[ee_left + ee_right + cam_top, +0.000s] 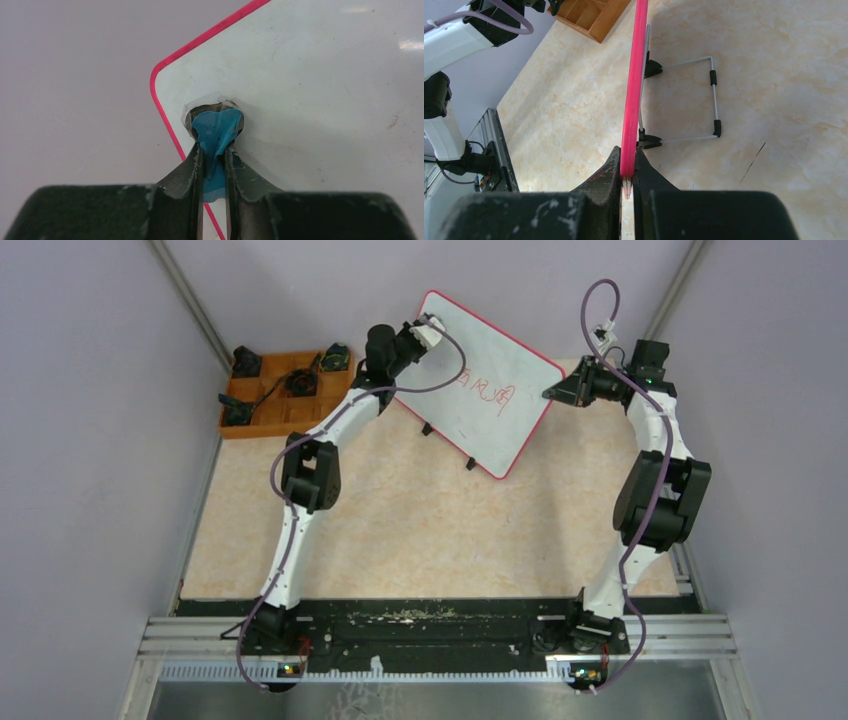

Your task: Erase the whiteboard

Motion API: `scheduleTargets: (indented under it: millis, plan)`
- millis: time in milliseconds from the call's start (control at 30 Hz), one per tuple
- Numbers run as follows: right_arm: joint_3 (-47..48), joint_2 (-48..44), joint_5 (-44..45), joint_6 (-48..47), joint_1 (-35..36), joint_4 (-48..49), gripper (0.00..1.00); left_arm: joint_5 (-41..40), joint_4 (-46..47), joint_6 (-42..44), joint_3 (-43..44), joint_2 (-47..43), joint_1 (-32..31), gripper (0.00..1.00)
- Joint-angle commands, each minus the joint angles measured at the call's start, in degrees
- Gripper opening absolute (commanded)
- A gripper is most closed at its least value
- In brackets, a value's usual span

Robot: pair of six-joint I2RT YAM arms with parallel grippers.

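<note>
The whiteboard (pixel 500 415) stands tilted at the back of the table, with red handwritten characters (pixel 487 392) near its middle. My left gripper (pixel 432 335) is at the board's upper left corner, shut on a small blue pad (pixel 216 130) with a clear film round it. The pad presses against the white surface (pixel 310 90) just inside the pink frame. My right gripper (pixel 552 392) is shut on the board's right edge. In the right wrist view the pink frame (pixel 634 90) runs straight up from between the jaws of the right gripper (pixel 626 165).
An orange compartment tray (pixel 280 390) with several black parts sits at the back left. The board's wire stand (pixel 704 100) with black feet rests on the beige tabletop (pixel 420 530) behind it. Grey walls close in on both sides.
</note>
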Motion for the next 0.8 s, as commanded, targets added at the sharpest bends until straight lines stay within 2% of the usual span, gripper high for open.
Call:
scheduleTargets:
  millis: [0, 300, 467, 500, 767]
  plan:
    - [0.4, -2.7, -2.4, -2.2, 1.3, 1.8, 0.0, 0.2, 0.6, -0.3, 1.9, 0.5, 0.4, 0.0]
    - [0.6, -2.6, -2.6, -2.0, 1.3, 1.9, 0.0, 7.2, -6.6, -4.9, -3.3, -3.6, -1.2, 0.0]
    - [1.0, -2.6, -2.7, -2.0, 1.3, 1.8, 0.0, 13.8, -14.5, -13.3, -3.3, -6.0, -1.1, 0.0]
    - [0.8, -2.6, -2.8, -2.0, 1.4, 1.8, 0.0, 16.5, -16.8, -17.7, -4.0, -7.2, -1.1, 0.0]
    - [0.7, -2.6, -3.0, -1.4, 1.8, 2.6, 0.0, 26.3, -19.5, -31.5, -4.6, -9.4, -1.2, 0.0]
